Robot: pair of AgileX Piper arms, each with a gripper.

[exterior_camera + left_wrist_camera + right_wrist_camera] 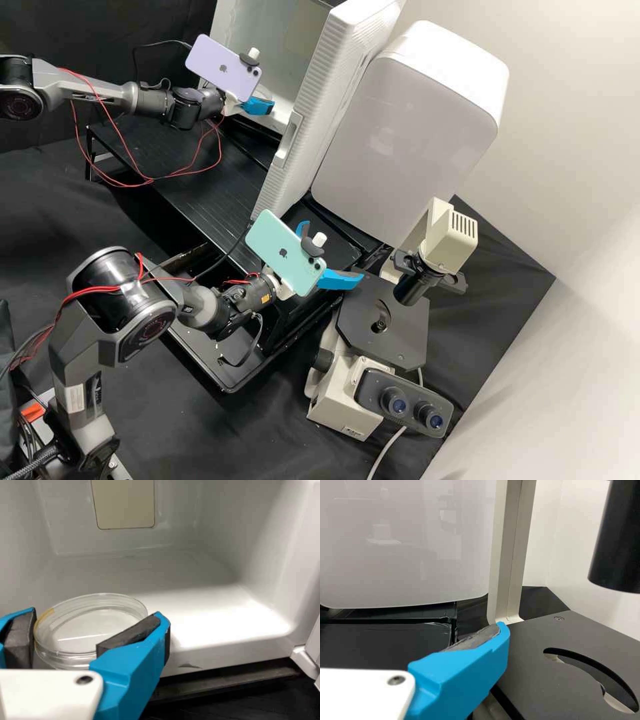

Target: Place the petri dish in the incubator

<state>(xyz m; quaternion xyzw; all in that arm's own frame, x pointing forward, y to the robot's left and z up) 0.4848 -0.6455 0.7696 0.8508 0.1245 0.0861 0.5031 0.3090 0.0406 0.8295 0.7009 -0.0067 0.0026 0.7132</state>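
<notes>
Left pincer (pixel 257 105), upper left in the high view, is at the incubator (pixel 333 80). Its wrist view shows it grasping the dish (pixel 85 630). Right pincer (pixel 340 279), at centre: open and empty.

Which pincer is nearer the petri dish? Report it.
Left. The left pincer holds the petri dish inside the incubator; the right pincer is off by the microscope stage.

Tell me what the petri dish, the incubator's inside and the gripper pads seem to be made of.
Petri dish: clear, glossy plastic, possibly glass; you can see straight through it, and its rim catches the light.
Incubator interior: white moulded plastic, smooth and slightly shiny, with rounded corners.
Pads on the left gripper: dark grey matte rubber or foam, judging by their dull look.
</notes>
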